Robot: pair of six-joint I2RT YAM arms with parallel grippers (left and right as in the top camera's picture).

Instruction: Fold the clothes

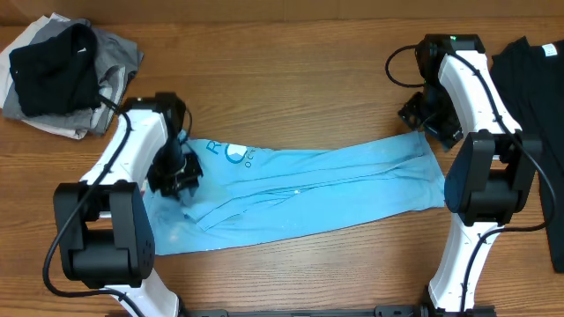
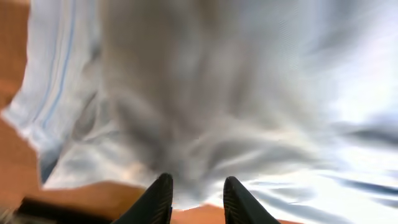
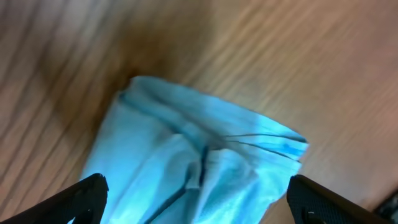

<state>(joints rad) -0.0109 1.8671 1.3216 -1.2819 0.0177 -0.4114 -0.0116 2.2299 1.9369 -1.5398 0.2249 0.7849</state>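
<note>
Wood-grain table (image 1: 291,97) carries the light blue T-shirt (image 1: 335,180) across its middle. The shirt is folded into a long, rumpled band running left to right, with blue print showing near its left end. The left gripper (image 2: 198,200) sits over that left end. Its two black fingers (image 2: 158,198) stand a little apart with nothing pinched between them, and the cloth just beyond their tips is blurred in the wrist view. The right gripper (image 3: 198,198) hangs just above the shirt's right end, by its far corner, jaws spread wide to either side of the bunched hem and gripping nothing. Beyond the shirt's left end, toward the far side, a pile of black, grey and white garments (image 1: 62,75) lies heaped, well apart from the shirt. Past the shirt's right end a black garment (image 1: 538,97) lies spread out, apart from the blue cloth.
</note>
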